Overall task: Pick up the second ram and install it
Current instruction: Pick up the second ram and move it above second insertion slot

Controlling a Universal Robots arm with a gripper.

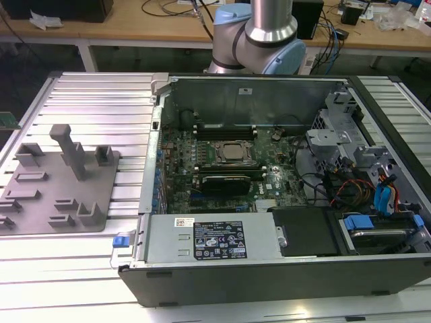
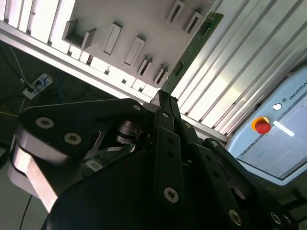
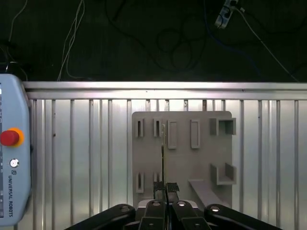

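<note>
Your gripper point(image 2: 163, 99) was clamped on the thin green ram point(image 2: 191, 50). A matte gray slotted holder point(image 3: 182, 160) sat on your ribbed metal tabletop point(image 3: 86, 158).

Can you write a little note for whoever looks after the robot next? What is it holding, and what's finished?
The gripper is shut on the second ram.
Where: the stick is held in the air above the grey holder plate. The open computer case sits to the exterior view's right of that plate.
Done: the pick-up.
Left: the second ram is not in the motherboard yet.
</note>
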